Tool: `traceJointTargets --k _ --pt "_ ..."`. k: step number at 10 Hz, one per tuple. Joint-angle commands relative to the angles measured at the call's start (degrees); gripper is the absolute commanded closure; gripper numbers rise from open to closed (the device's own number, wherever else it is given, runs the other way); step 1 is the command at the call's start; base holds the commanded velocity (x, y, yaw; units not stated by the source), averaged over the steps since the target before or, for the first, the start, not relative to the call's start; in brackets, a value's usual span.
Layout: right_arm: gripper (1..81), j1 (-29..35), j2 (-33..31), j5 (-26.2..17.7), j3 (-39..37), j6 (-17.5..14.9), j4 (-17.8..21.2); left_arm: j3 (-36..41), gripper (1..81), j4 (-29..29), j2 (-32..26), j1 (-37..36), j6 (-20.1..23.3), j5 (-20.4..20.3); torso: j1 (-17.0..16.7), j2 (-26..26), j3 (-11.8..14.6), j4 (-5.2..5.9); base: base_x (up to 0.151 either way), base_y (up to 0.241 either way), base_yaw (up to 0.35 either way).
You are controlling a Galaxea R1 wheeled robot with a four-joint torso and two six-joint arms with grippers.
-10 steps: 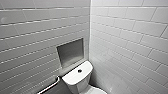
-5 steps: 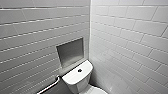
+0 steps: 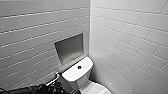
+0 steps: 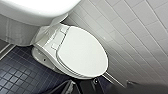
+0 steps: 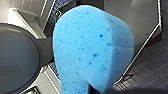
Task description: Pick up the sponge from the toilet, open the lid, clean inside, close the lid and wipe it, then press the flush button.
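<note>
My right tool (image 5: 99, 89) is almost all hidden behind the bright blue, soft, chunky sponge (image 5: 92, 50) with little dark holes. Only a small dark bit of the tool shows at the sponge's edge. The tool is closed on the sponge and holds it up in the air, with dark floor tiles behind it. The sponge's long side runs away from my tool, and its wide round end points away too.

My left tool (image 4: 76, 87) is just some dark shapes at the edge of the left wrist view. I cannot tell if it is wide or narrow.

The white shiny toilet (image 3: 75, 75) stands in the far corner of the room, just right of my dark arm (image 3: 35, 89). In the head view its bowl is cut off on the near side. The smooth white oval lid (image 4: 82, 53) lies flat and shut. Its long way runs from the hinges by the tank out to the front. The small dark round flush button (image 3: 79, 67) sits in the middle of the flat tank top.

The walls (image 3: 130, 37) are long white tiles. A flat grey panel is set in the far wall above the tank. The floor (image 4: 15, 75) is small dark blue square tiles.
</note>
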Motion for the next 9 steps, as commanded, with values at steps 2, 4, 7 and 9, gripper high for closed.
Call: traceJointTargets --k 2,4,7,9 --pt "81.1 1.1 -1.7 -3.7 1.5 0.0 0.8 -2.8 1.0 -4.4 3.3 -12.6 -1.3 5.6 0.0 0.0 -4.2 0.0 0.0 0.0 0.0" --pt "81.1 1.3 -1.7 -3.7 1.4 0.0 0.8 -4.9 1.0 -4.5 5.5 -15.7 -4.0 6.6 0.0 0.0 -3.8 0.0 0.0 0.0 0.0" --pt "81.1 1.4 -1.0 -3.7 0.9 0.0 0.8 -7.8 1.0 -4.4 8.2 -19.7 -8.2 6.6 0.0 0.1 -4.2 0.0 0.0 0.0 0.0" --pt "81.1 1.4 -0.5 -3.7 0.2 0.0 1.2 -10.0 1.0 -4.4 9.8 -21.7 -10.3 6.6 0.0 0.1 -4.3 0.0 0.0 0.0 0.0"
